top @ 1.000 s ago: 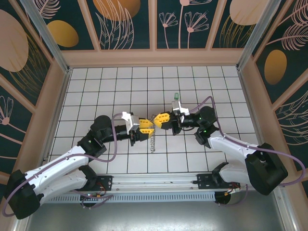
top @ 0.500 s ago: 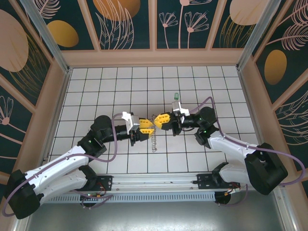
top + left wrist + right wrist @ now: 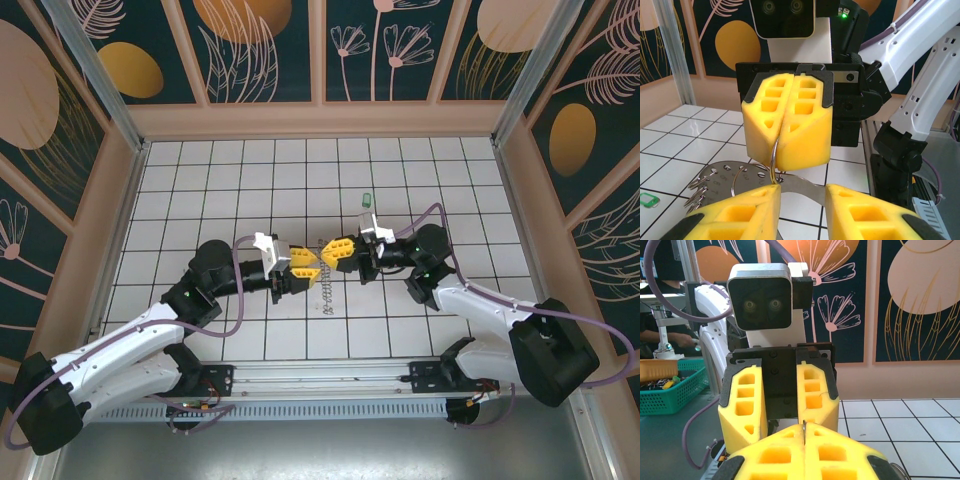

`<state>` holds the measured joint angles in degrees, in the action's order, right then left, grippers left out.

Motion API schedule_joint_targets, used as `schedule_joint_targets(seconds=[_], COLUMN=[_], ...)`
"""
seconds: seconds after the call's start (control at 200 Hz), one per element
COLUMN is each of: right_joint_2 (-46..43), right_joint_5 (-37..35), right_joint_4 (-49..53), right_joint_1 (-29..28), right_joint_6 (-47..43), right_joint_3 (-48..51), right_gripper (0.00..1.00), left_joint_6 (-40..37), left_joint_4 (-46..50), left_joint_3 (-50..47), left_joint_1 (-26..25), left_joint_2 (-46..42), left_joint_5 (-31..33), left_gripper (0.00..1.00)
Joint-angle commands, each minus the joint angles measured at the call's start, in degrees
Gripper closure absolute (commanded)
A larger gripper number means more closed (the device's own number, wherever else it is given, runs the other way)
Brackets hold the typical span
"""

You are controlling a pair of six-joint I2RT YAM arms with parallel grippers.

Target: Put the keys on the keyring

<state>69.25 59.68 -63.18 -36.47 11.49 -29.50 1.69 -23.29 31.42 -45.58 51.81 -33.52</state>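
The keyring (image 3: 773,159) is a thin wire ring. My right gripper (image 3: 785,150) (image 3: 803,434) is shut on it, fingertips pinching the wire edge-on. A flat metal tag (image 3: 807,187) hangs on the ring and spans my left gripper (image 3: 802,202), which is part open. Small wire rings hang from holes in the tag to the left. From above, both grippers (image 3: 303,262) (image 3: 336,250) meet tip to tip at mid-table, and the keyring's chain (image 3: 326,290) dangles below them. The small green key (image 3: 367,199) (image 3: 649,200) lies alone on the tiles behind the right wrist.
A white tiled floor (image 3: 250,180) is fenced by wooden walls (image 3: 320,118). Purple cables loop over both arms. A green basket (image 3: 670,385) stands off the table behind the left arm.
The dangling chain has swung slightly to the right. The right wrist has stayed in place, and the green key looks the same. Both grips are unchanged.
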Motion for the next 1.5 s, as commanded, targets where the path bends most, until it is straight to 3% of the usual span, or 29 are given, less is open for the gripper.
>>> schedule_joint_targets(seconds=[0.0, 0.415, 0.921, 1.496], right_joint_2=[-0.4, -1.2, -1.5, -2.7], right_joint_5=[3.0, 3.6, 3.5, 2.9], right_joint_4=[-1.4, 2.0, 6.8, 2.4], right_joint_1=[-1.6, -2.1, -2.6, -2.6], right_joint_6=[0.3, -1.1, -4.1, -2.4], right_joint_3=[0.4, 0.6, -0.9, 0.3], right_gripper=[1.0, 1.0, 1.0, 1.0], left_joint_6=[-0.6, -1.0, -2.4, -1.4], left_joint_4=[-3.5, -2.4, 1.0, 3.3], left_joint_3=[1.2, 1.6, 3.2, 1.4], left_joint_1=[-0.2, -0.1, -0.2, -0.2], left_joint_2=[-0.7, -1.5, 0.1, -2.4], left_joint_5=[2.6, 3.4, 2.7, 3.8], left_gripper=[0.7, 0.7, 0.86, 0.76])
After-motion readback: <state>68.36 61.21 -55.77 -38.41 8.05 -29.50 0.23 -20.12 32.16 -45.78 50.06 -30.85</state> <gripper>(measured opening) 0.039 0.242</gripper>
